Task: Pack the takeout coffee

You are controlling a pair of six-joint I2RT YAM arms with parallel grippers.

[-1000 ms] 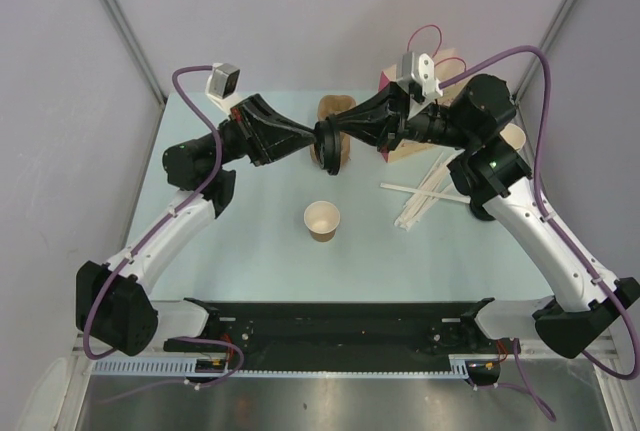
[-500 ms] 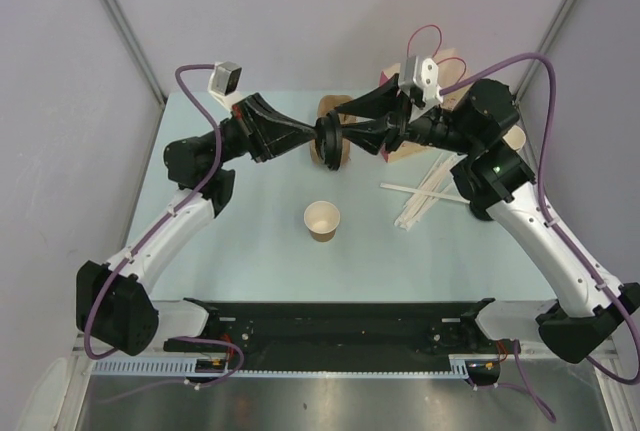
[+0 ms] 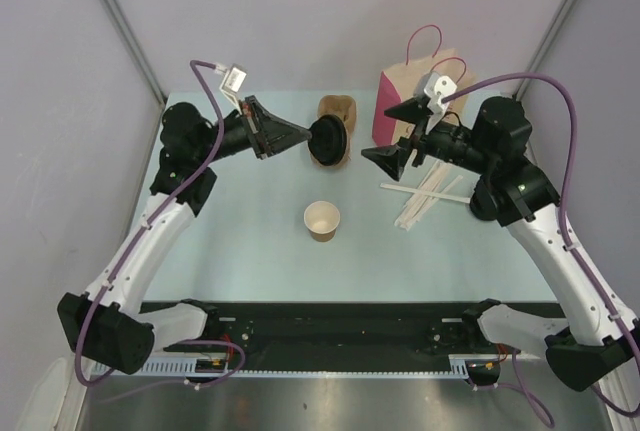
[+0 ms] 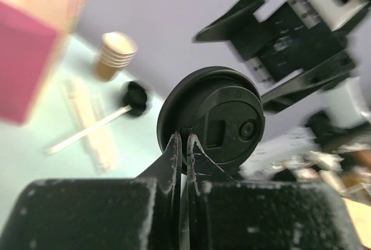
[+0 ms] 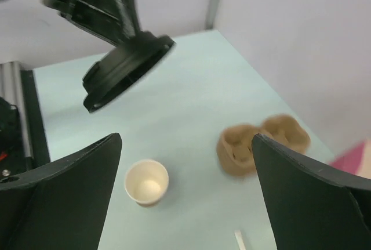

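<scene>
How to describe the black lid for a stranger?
Find the pink bag at the table's far edge. Left of it, over the brown cup tray, the left gripper pinches the lid by its rim. Nothing else is held off the table.

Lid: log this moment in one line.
lid held in left end effector | right end effector open, empty | cup lidless on table

Setting: robotics lab test cell. Evidence: plain lilac partition walls (image 3: 330, 11) on metal posts (image 3: 120, 21); pale green table (image 3: 250, 251); black mounting rail (image 3: 330, 323) at its near edge; exposed purple cabling (image 3: 510, 76); steel bench (image 3: 330, 406) in front.
</scene>
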